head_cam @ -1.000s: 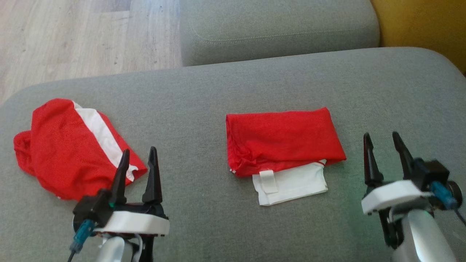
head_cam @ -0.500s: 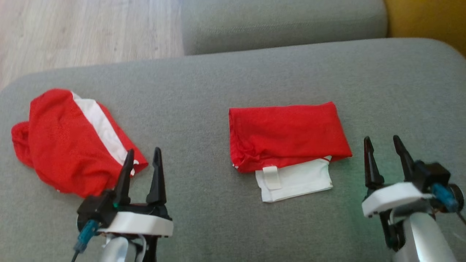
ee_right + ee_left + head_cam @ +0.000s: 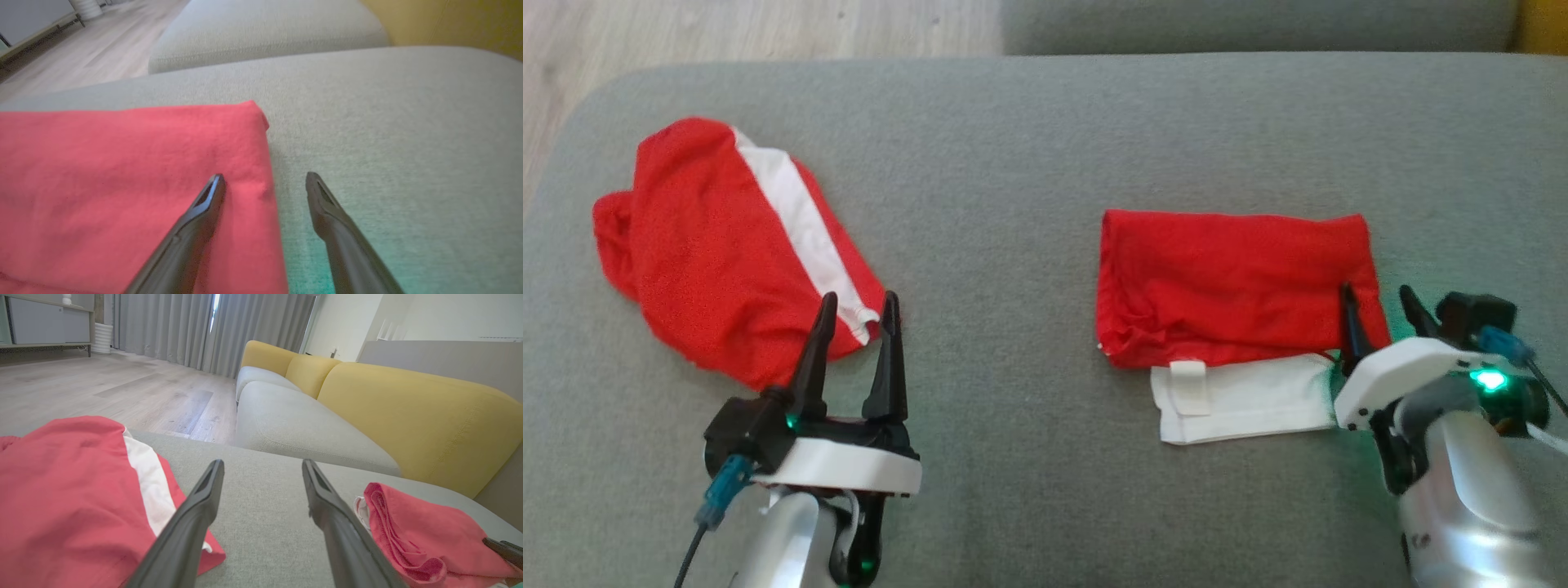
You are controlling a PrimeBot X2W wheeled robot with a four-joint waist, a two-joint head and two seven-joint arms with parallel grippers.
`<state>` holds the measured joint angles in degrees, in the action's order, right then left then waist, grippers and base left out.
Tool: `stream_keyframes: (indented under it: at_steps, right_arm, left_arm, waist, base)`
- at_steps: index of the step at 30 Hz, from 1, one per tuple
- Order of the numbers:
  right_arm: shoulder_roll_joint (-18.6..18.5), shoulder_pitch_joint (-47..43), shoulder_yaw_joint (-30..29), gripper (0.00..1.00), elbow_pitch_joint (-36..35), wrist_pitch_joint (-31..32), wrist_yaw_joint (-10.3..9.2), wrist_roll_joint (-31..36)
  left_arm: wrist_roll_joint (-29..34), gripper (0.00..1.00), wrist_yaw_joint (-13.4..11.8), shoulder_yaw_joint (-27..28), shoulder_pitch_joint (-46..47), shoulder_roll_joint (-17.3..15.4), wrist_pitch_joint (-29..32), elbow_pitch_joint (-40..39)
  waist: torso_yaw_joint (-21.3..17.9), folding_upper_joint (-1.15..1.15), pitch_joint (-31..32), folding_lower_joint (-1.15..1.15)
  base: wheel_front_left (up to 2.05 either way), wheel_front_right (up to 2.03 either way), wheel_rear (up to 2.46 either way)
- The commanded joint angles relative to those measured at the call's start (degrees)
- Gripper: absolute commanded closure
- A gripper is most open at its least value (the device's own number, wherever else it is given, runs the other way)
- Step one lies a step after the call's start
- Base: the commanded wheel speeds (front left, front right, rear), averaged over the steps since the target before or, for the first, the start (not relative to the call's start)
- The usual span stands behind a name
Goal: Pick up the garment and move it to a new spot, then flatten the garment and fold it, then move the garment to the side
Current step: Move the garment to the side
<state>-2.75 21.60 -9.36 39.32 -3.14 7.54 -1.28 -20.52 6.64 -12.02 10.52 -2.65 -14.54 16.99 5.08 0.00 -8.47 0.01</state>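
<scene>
**Right gripper straddling the folded garment's edge**

The folded red garment (image 3: pixel 1233 286) is lying right of centre on the grey sofa cushion (image 3: pixel 1013 163), a white part showing along its near edge. The right gripper (image 3: pixel 1376 290) is holding its fingers spread across the garment's right edge, one above red cloth, one above cushion, gripping nothing. The left gripper (image 3: pixel 859 298), also spread and empty, is pointing at the near corner of a crumpled red-and-white garment (image 3: pixel 719 253) lying well to the left.
</scene>
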Motion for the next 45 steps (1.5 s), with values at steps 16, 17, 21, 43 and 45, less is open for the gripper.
stream_keyframes:
  at_steps: [16,17,21,43,45]
  right_arm:
    - [-0.3,11.6,4.5,1.0,16.5,0.3,-0.05,3.9]
    - [-0.6,11.8,4.8,1.0,16.4,-0.4,-0.05,5.1]
    - [-3.2,12.5,6.0,1.0,15.4,-2.9,-0.05,8.6]
    - [-32.3,15.9,12.4,1.0,13.6,2.5,-0.05,6.7]
    - [-33.4,16.5,11.5,1.0,13.5,2.9,-0.05,6.9]
  left_arm:
    - [0.2,0.0,0.6,1.8,4.2,-0.2,-0.5,-1.1]
    - [0.2,0.0,0.6,1.9,4.2,-0.2,-0.5,-1.1]
    - [0.1,0.0,0.6,2.3,4.1,-0.2,-0.5,-1.2]
    - [0.3,0.0,0.7,3.1,5.5,-0.2,-0.5,-2.4]
    - [0.4,0.0,0.7,3.2,5.8,-0.2,-0.5,-2.5]
  waist:
    - [1.6,0.0,-2.6,-0.01]
    - [1.4,0.0,-2.5,-0.01]
    - [0.5,0.0,-1.8,-0.01]
    - [0.1,0.0,-5.4,-0.01]
    - [0.2,0.0,-6.0,-0.01]
  base:
    - [0.0,0.0,0.0]
    - [0.0,0.0,0.0]
    - [0.0,0.0,0.0]
    - [0.0,0.0,0.0]
    - [0.0,0.0,0.0]
